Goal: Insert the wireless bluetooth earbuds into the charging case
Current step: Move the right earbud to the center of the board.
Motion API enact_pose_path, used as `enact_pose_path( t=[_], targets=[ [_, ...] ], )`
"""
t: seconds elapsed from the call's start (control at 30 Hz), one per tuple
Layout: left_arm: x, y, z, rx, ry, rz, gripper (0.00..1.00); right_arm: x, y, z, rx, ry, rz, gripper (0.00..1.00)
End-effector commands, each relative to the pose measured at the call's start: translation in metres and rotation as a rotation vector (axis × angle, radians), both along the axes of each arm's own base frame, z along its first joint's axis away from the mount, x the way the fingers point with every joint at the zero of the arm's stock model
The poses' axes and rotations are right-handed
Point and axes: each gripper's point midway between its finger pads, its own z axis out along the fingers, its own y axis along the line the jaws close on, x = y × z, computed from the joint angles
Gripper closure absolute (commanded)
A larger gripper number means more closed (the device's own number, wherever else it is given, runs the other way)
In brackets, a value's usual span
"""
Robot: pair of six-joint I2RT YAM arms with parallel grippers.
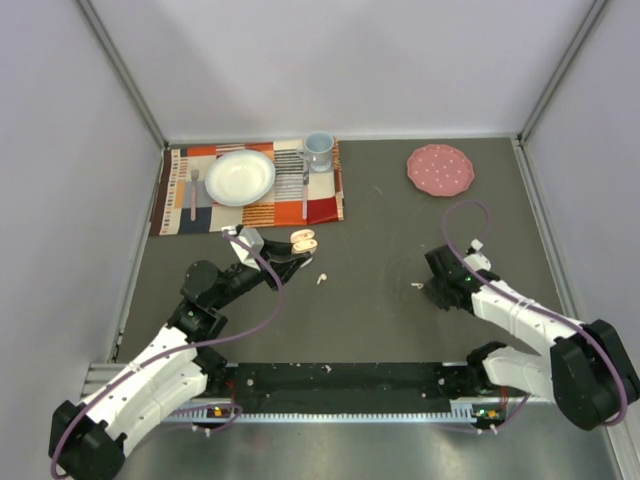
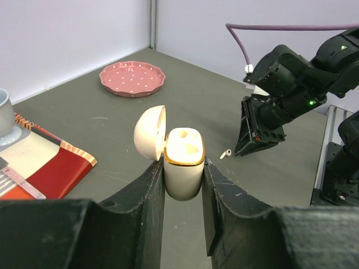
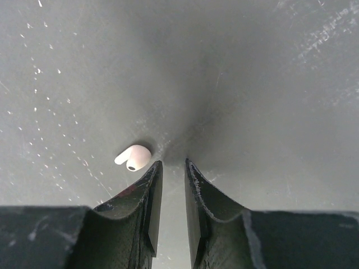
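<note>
My left gripper [image 1: 297, 247] [image 2: 182, 161] is shut on the white charging case [image 1: 305, 241] [image 2: 184, 179], gripping its body on both sides. The case stands upright with its lid [image 2: 150, 131] flipped open to the back. One white earbud [image 1: 321, 277] lies on the dark table just right of the case. Another earbud [image 1: 417, 286] [image 2: 226, 153] [image 3: 134, 157] lies beside my right gripper [image 1: 432, 290] [image 3: 171, 163]. That gripper points down at the table with only a narrow gap between its jaws and nothing in it. This earbud sits outside the left fingertip [image 3: 154, 168].
At the back left a striped placemat [image 1: 325, 205] carries a white bowl [image 1: 240, 177], a pale blue cup [image 1: 318, 150] and cutlery. A pink dotted plate [image 1: 440, 169] [image 2: 133, 78] sits at the back right. Grey walls enclose the table.
</note>
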Motion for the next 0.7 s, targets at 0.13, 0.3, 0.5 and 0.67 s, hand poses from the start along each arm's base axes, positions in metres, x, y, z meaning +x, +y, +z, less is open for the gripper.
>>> enact_pose_path(
  t=[0.13,0.3,0.5,0.67],
  targets=[
    [0.002,0.003,0.02,-0.034,-0.06,0.021,1.0,0.029,0.014,0.019,0.033,-0.061,0.023,0.77],
    [0.002,0.004,0.02,-0.033,-0.063,0.026,1.0,0.034,0.015,0.019,0.023,-0.062,0.02,0.76],
    [0.004,0.004,0.018,-0.027,-0.059,0.03,1.0,0.041,0.016,0.016,0.013,-0.051,0.033,0.76],
    [0.004,0.004,0.018,-0.026,-0.059,0.03,1.0,0.048,0.018,0.016,0.01,-0.047,0.049,0.76]
  ],
)
